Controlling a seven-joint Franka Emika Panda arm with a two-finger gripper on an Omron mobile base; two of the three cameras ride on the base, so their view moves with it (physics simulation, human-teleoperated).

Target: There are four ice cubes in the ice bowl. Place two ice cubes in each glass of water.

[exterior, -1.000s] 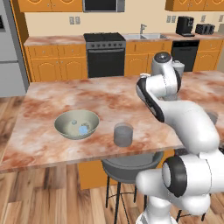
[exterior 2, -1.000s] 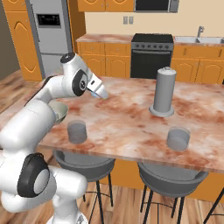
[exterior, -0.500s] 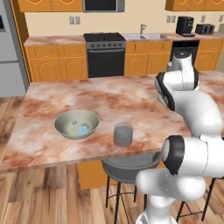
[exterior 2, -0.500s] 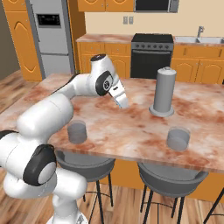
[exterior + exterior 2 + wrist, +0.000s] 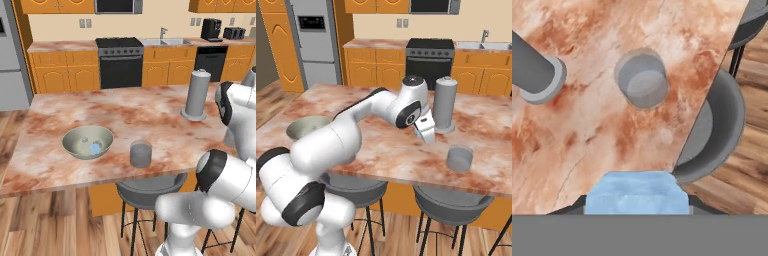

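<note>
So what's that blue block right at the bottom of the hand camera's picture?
It is an ice cube, pale blue and cloudy-translucent with faint white streaks, looking blocky and flat-topped. It sits between the gripper's dark finger tips, which press its two sides, so it is held above the marbled counter. Ahead of it stands a glass of water, upright and apart from it.

We record a reddish-brown marbled counter (image 5: 150,107), a pale grey-green ice bowl (image 5: 75,146), grey-tinted glasses (image 5: 141,153), a light-blue ice cube (image 5: 636,193), and orange cabinets (image 5: 167,72).
</note>
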